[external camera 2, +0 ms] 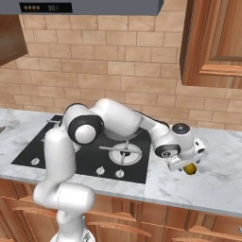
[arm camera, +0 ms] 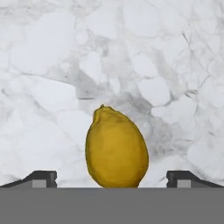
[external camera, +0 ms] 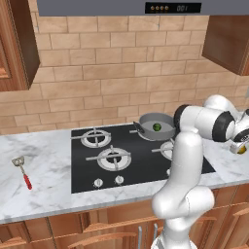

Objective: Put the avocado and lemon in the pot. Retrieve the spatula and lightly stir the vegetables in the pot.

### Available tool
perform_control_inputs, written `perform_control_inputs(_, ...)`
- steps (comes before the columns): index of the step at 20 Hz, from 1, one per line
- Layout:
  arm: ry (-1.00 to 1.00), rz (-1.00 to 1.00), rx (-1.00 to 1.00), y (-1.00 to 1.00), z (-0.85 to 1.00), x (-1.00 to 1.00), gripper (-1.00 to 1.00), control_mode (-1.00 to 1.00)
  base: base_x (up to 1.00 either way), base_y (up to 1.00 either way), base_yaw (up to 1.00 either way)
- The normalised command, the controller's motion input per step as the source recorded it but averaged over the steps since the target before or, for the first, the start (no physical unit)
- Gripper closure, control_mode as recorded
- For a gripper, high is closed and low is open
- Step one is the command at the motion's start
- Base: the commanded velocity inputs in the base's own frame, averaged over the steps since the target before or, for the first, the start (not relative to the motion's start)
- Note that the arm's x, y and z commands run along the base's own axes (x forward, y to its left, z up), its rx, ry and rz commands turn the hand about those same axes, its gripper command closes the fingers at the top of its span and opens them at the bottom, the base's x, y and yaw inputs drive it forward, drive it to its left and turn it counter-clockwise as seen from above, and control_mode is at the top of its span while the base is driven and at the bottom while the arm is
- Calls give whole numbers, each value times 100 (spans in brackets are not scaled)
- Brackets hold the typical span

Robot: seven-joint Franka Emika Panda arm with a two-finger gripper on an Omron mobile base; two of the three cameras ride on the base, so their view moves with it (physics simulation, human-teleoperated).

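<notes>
marble counter (arm camera: 52, 65), lemon (arm camera: 116, 148) between fingers (arm camera: 41, 178)

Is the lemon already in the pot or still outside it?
Outside. The lemon lies on the marble counter between the open gripper fingertips; the pot stands on the stove.

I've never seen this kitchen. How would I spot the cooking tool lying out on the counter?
Start at the black stovetop set into the marble counter. Look to the counter left of it, near the front edge: the spatula lies flat there, alone. Its thin red handle and small square slotted silver head set it apart; the yellow lemon lies on the stove's other side, by the robot's fingers.
</notes>
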Motion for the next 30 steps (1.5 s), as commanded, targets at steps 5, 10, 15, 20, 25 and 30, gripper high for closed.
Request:
perform_control_inputs(5,0,0,4,-28,-14,13,-100,-100,0,0,0)
perform_control_inputs(10,0,0,4,-10,-15,18,-100,-100,0,0,0)
perform_control_inputs(15,0,0,4,0,-17,10,-100,-100,0,0,0)
perform_control_inputs(20,0,0,2,4,-17,15,-100,-100,0,0,0)
perform_control_inputs(25,0,0,0,31,-13,16,-100,-100,0,0,0)
perform_control_inputs(30,0,0,0,44,-7,6,-100,-100,0,0,0)
